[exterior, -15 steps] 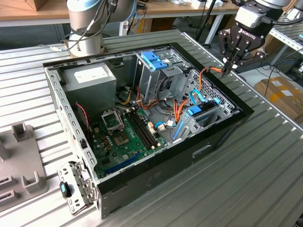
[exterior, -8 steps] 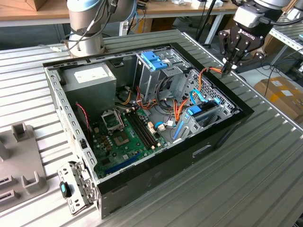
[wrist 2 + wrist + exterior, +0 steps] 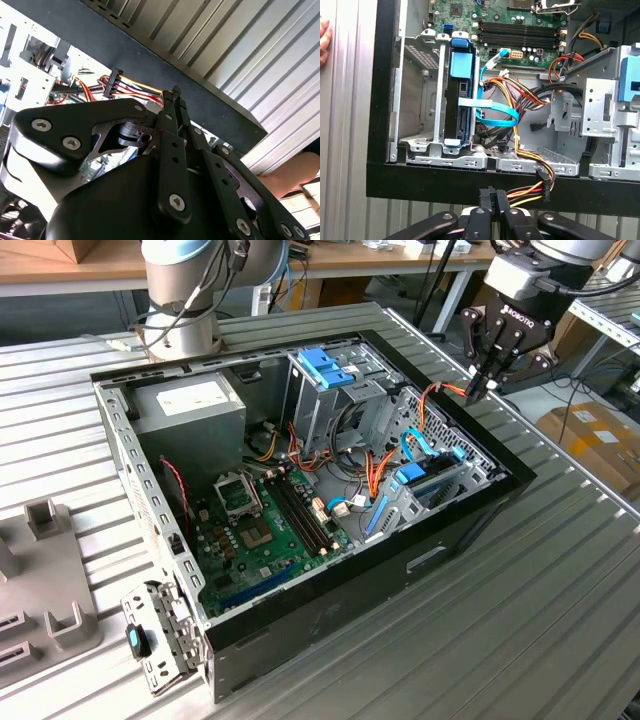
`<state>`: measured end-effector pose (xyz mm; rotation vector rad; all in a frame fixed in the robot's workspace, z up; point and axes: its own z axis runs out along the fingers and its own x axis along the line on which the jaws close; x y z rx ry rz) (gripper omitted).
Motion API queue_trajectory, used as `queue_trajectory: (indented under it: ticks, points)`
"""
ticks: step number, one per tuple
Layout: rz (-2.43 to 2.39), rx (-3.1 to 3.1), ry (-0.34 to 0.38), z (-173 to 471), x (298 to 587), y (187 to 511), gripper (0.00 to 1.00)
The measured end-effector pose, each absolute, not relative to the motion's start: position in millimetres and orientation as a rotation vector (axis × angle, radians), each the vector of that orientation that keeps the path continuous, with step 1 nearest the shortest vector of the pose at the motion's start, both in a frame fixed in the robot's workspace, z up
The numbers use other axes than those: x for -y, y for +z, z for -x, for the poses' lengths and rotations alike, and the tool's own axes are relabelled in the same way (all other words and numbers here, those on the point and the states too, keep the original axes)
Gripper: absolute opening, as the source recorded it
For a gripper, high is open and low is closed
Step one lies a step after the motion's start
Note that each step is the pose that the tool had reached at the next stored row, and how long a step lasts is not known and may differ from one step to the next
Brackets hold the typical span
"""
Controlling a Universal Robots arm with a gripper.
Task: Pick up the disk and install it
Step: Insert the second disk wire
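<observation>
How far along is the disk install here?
Done: the grey metal disk with light blue rails sits in the silver drive cage, with the flat blue cable reaching it. In hand: the gripper pinches the orange-yellow power wires at the black case rim. Left: their black connector hangs unplugged.

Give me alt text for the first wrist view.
The disk sits upright in a metal bay of the open computer case, a blue cable curling beside it. The end effector, fingers together, holds an orange-and-yellow power cable over the case's rim.
</observation>
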<state>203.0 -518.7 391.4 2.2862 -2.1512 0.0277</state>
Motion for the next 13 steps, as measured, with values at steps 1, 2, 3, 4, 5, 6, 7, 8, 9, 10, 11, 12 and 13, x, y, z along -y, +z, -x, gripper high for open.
queue_trajectory:
  ticks: [1,2,3,4,5,6,7,8,9,10,11,12,13]
  points:
    - [-2.281,2.157,0.028,-203,519,391,0.16]
    - [-2.277,2.161,0.028,-202,519,390,0.16]
    - [-2.275,2.163,0.027,-201,519,390,0.16]
    - [-2.274,2.164,0.028,-200,519,390,0.16]
    - [-2.273,2.165,0.028,-199,519,389,0.16]
    - [-2.271,2.167,0.028,-196,519,389,0.16]
    - [-2.268,2.170,0.028,-193,519,388,0.16]
    - [-2.267,2.171,0.028,-191,520,387,0.16]
    - [-2.266,2.172,0.028,-190,520,387,0.16]
    - [-2.265,2.173,0.027,-189,520,386,0.16]
    - [-2.264,2.174,0.028,-187,520,386,0.16]
    - [-2.263,2.175,0.028,-186,520,386,0.16]
    - [-2.261,2.177,0.028,-185,520,385,0.16]
